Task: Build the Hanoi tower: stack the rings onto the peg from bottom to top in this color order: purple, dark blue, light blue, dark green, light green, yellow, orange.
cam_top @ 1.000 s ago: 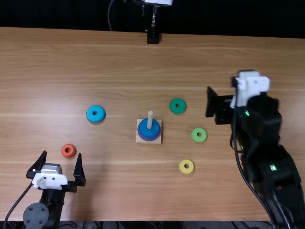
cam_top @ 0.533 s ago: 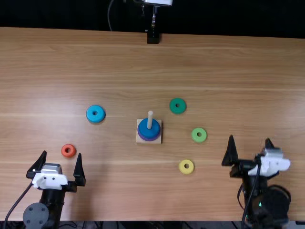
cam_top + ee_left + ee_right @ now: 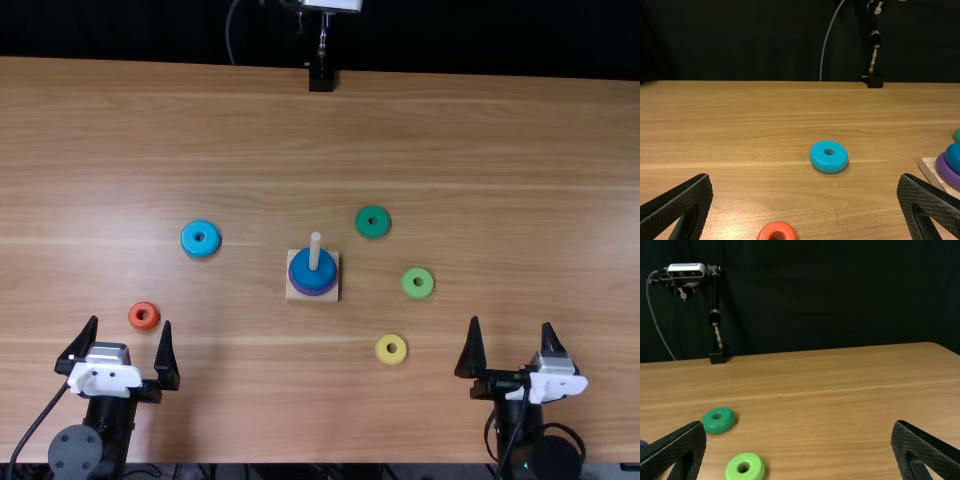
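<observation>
Top view. Left gripper [image 3: 131, 322] parked near the close edge, fingers spread wide, holding nothing; right gripper [image 3: 511, 322] likewise. Both seem kept back so the work area stays free. Between them and farther out: wooden base [image 3: 292, 293] with peg [image 3: 315, 252], central, presumably so either arm can reach. Purple ring [image 3: 313, 291] on it, dark blue ring [image 3: 325, 268] above, as the order asks. Orange ring [image 3: 135, 310] just off the left gripper's tips, light blue ring [image 3: 189, 240] beyond it. Inward of the right gripper, yellow ring [image 3: 382, 352]; farther out, light green ring [image 3: 409, 288], then dark green ring [image 3: 365, 224]. Loose rings lie flat and apart, probably to give fingers room. Light blue looks due next, likely the left arm's job.

Left wrist view. Ridged fingers far apart, empty; light blue ring lies beyond the orange. Pale brown table [image 3: 765, 115], straight grain, soft sheen; dark curtain [image 3: 750, 42] behind, thin cable [image 3: 826, 45] hanging before it.

Right wrist view. Fingers widely parted, nothing gripped; green rings ahead. Camera [image 3: 686, 273] on a stand [image 3: 715, 302] at the table's far side.
</observation>
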You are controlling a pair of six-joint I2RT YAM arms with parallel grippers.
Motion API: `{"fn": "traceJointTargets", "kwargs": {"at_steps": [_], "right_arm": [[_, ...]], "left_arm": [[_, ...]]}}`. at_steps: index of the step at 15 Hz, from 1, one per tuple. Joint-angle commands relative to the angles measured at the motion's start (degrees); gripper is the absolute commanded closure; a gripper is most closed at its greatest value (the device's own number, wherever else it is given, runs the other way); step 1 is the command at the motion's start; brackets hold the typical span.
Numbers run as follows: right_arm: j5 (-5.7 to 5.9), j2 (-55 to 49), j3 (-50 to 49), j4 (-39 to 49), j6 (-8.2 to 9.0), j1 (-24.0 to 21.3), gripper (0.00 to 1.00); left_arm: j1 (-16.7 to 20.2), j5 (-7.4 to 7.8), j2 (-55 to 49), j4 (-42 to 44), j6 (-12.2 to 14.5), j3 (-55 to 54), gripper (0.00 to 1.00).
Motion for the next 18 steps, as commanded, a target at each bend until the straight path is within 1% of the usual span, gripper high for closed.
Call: {"fn": "traceJointTargets", "kwargs": {"at_steps": [1,5,6,7,8,9,10,12,18], "right_arm": [[0.49,-0.99,-1.05,0.35,-0.03,-0.84,0.00],[0.49,-1.16,-2.63,0.14,-0.24,-0.93,0.00],[0.49,-1.86,-2.63,-1.02,-1.50,-0.93,0.00],[0.49,-2.74,-2.63,-2.07,-4.04,-0.93,0.00],[0.49,-2.74,-2.63,-2.81,-7.20,-1.02,0.00],[0.49,-2.74,-2.63,-2.92,-9.63,-1.11,0.00],[0.49,-2.74,-2.72,-2.92,-10.15,-1.11,0.00],[0.60,-2.74,-2.72,-2.92,-10.36,-1.11,0.00],[0.60,-2.74,-2.72,-2.92,-10.36,-1.11,0.00]], "left_arm": [[0.61,0.47,-0.67,0.06,0.31,-1.48,0.00],[0.61,0.47,-0.67,0.06,0.31,-1.48,0.00],[0.61,0.47,-0.67,0.06,0.31,-1.48,0.00],[0.61,0.47,-0.67,0.06,0.31,-1.48,0.00],[0.61,0.47,-0.67,-0.04,0.31,-1.48,0.00],[0.61,0.47,-0.67,0.06,0.31,-1.48,0.00],[0.61,0.47,-0.67,0.06,0.31,-1.48,0.00],[0.61,0.47,-0.67,0.06,0.31,-1.48,0.00],[0.61,0.47,-0.67,0.06,0.31,-1.48,0.00]]}}
